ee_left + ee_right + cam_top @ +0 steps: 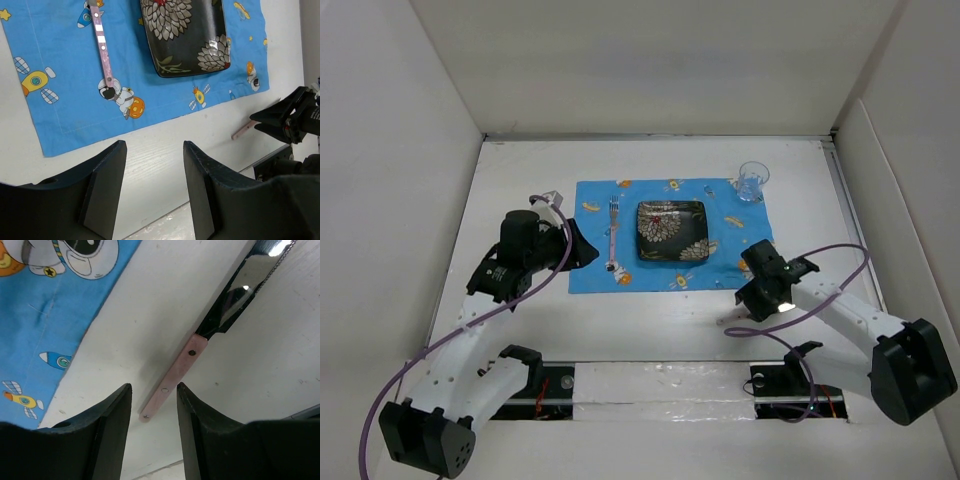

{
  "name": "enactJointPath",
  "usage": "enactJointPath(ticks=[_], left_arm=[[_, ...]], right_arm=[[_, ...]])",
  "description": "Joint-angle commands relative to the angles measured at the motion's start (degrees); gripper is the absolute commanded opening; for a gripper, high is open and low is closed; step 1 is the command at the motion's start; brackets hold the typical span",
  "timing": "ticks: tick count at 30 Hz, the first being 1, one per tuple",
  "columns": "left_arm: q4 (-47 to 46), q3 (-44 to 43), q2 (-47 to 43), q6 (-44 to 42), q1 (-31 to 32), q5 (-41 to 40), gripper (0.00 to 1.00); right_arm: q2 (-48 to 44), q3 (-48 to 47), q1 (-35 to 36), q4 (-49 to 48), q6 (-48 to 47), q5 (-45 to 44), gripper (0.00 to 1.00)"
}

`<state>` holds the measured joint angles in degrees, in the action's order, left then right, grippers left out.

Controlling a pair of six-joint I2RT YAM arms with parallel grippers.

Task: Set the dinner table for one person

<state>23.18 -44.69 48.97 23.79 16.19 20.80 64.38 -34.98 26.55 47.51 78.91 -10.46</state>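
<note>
The dinner table (650, 320) is a large white tabletop. On it lies a blue cartoon placemat (592, 270) with a black floral square plate (672, 232) and a pink-handled fork (612, 235). A clear glass (753, 182) stands at the mat's far right corner. A knife with a pink handle (172, 380) and dark blade (240, 285) lies on the bare table, in front of the mat's near right corner. My right gripper (153, 387) is open, its jaws straddling the handle's end just above it. My left gripper (154, 145) is open and empty over bare table near the mat's left near edge.
White walls (410, 150) enclose the table on the left, back and right. In the left wrist view the plate (185, 35), the fork handle (102, 45), the knife handle (245, 131) and the right gripper (290, 120) show. The arm bases (670, 385) line the near edge.
</note>
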Motion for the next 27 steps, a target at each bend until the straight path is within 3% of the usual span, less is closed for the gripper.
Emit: enactJointPath(ticks=[1,19,27], left_arm=[[-0.42,-1.54,-1.42,-1.11,0.16,0.12,0.46],[-0.24,-3.74,-0.90,-1.64,2.62,-4.36,0.45],[0.73,-4.62,-0.72,-1.82,2.62,-4.80,0.43]], right_arm=[[1.53,-0.79,-0.44,0.48,1.59,4.38,0.45],[6.19,2.64,2.63,-4.08,10.20,8.61,0.42],[9.80,2.11,2.63,-6.11,11.87,10.02,0.22]])
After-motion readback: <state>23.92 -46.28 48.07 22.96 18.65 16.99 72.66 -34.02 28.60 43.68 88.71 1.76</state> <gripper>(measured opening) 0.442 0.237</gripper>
